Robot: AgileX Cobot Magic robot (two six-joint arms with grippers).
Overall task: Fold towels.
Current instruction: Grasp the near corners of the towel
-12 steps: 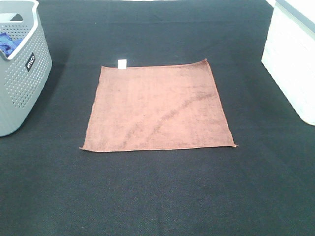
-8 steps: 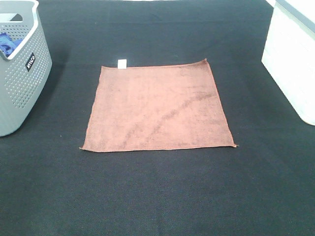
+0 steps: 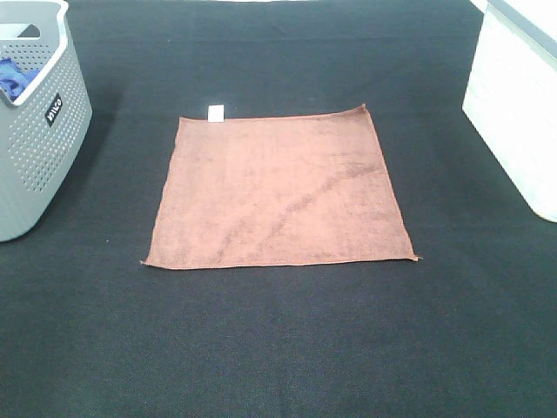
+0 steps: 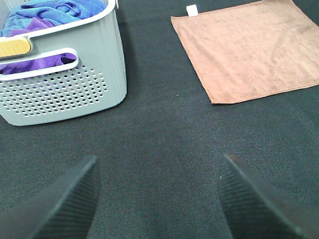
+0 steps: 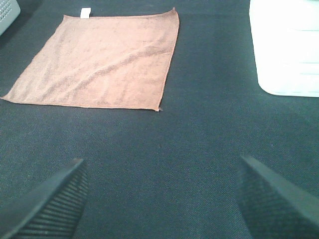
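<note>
A reddish-brown square towel (image 3: 278, 189) lies flat and unfolded on the black table, with a small white tag (image 3: 216, 111) at its far left corner. It also shows in the left wrist view (image 4: 251, 47) and in the right wrist view (image 5: 102, 59). My left gripper (image 4: 157, 199) is open and empty, held over bare table short of the towel's near left corner. My right gripper (image 5: 162, 199) is open and empty, held over bare table short of the towel's near right corner. Neither gripper shows in the high view.
A grey perforated basket (image 3: 43, 131) stands at the left edge, holding blue and purple fabric (image 4: 50, 12). A white container (image 3: 518, 104) stands at the right edge. The black table cloth (image 3: 278, 348) runs around the towel on all sides.
</note>
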